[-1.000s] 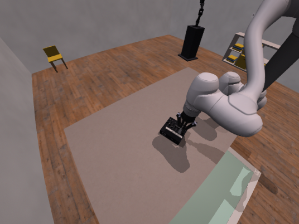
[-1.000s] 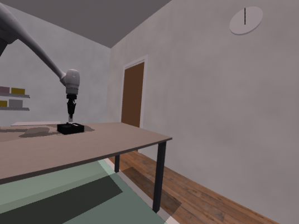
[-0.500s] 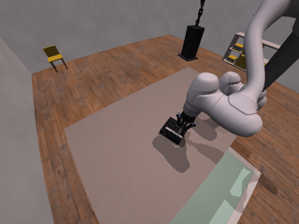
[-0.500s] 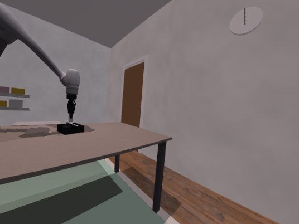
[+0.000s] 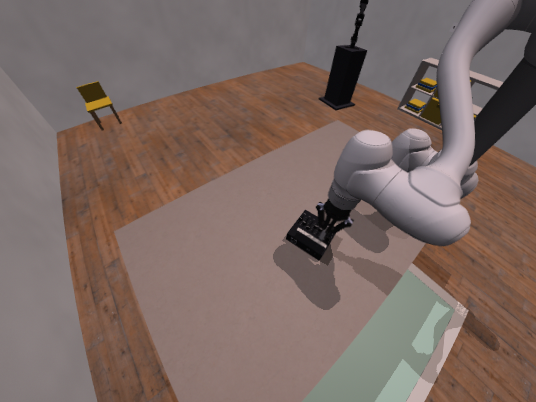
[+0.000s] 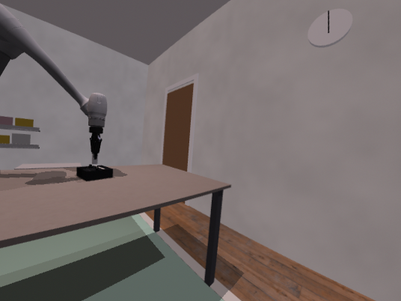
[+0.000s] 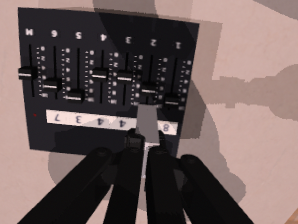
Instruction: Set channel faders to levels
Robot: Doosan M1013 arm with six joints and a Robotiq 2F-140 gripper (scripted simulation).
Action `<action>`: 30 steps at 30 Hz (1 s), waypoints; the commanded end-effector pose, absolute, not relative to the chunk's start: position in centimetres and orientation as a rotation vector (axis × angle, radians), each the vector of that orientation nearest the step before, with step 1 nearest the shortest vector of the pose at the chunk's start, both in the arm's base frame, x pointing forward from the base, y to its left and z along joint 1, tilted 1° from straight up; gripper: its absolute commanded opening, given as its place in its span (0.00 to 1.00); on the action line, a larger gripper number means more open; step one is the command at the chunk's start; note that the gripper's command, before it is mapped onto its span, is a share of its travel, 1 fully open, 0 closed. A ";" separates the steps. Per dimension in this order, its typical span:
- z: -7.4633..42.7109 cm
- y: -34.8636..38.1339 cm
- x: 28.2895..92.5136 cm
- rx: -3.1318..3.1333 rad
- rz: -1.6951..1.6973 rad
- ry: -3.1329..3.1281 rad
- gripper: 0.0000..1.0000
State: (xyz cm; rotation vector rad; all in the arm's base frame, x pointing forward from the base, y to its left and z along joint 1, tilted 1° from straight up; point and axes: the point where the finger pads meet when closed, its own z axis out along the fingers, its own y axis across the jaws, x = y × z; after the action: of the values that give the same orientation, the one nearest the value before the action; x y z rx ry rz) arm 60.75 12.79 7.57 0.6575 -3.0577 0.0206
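The black lighting desk [image 7: 107, 83] stands flat on the table; it also shows in the top view [image 5: 310, 234] and in the exterior view [image 6: 94, 172]. It has several faders in a row and a white tape strip [image 7: 109, 121] with digits that stand upside down in the wrist view. The fader caps sit at different heights; the leftmost cap [image 7: 25, 74] is highest. My gripper [image 7: 145, 118] is shut and empty, its tips pointing down at the desk's near edge, over the tape below the second fader from the right [image 7: 148, 92]. Whether the tips touch the desk I cannot tell.
The desk sits near the table's right side in the top view. A green mat [image 5: 390, 345] lies on the floor beside the table. A yellow chair [image 5: 96, 102], a black stand [image 5: 345, 75] and shelves [image 5: 430, 95] stand far off.
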 end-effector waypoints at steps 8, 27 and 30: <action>7.6 12.8 60.8 0.658 0.020 -3.058 0.00; 7.1 12.8 60.7 0.658 0.020 -3.058 0.00; 6.8 12.8 60.7 0.658 0.020 -3.058 0.00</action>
State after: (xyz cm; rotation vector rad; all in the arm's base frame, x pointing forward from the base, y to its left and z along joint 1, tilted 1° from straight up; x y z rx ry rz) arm 60.74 12.78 6.96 0.6575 -3.0577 0.0206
